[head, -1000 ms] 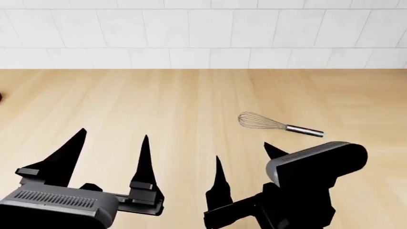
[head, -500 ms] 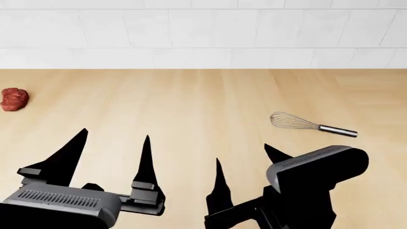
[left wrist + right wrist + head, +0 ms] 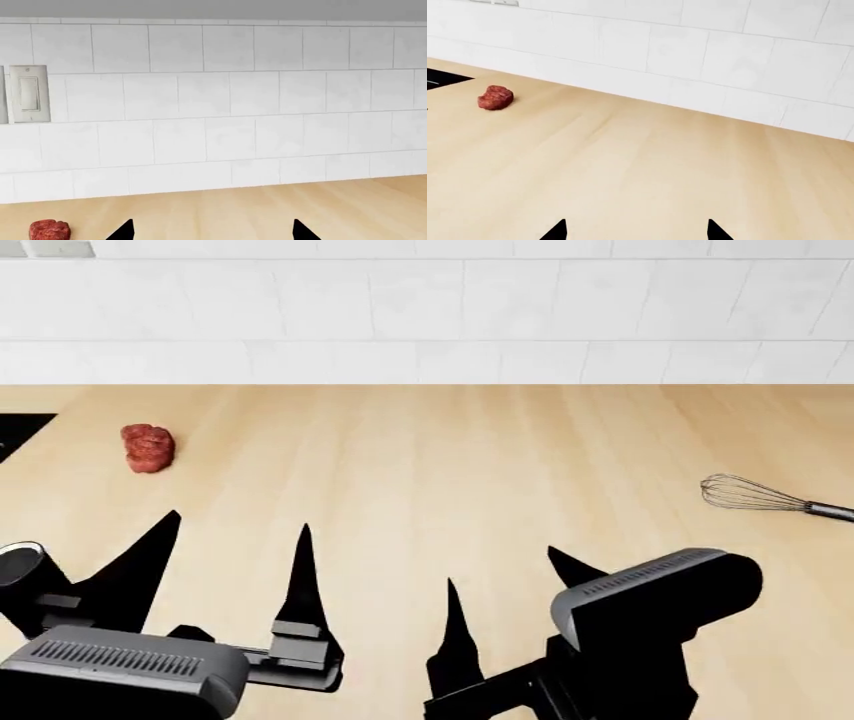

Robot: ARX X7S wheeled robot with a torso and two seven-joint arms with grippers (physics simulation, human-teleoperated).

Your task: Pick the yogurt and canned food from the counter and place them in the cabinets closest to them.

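Head view: both end effectors, left (image 3: 238, 530) and right (image 3: 514, 570), spread open and empty; canned food (image 3: 23, 567) stands at nine o'clock beside the left one, yogurt unseen; a careless sideways swing could topple it on the tabletop (image 3: 441, 470)

three counter-facing views sharing red meat (image 3: 147, 447)

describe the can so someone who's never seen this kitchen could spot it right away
Start from the wide beige wooden counter below the white tiled wall, and follow it to its left end, near the black sink corner. The can stands there just beside the left claw, at the edge of the head view. It is a black cylinder with a grey round top, unlike the red lump of meat farther back.
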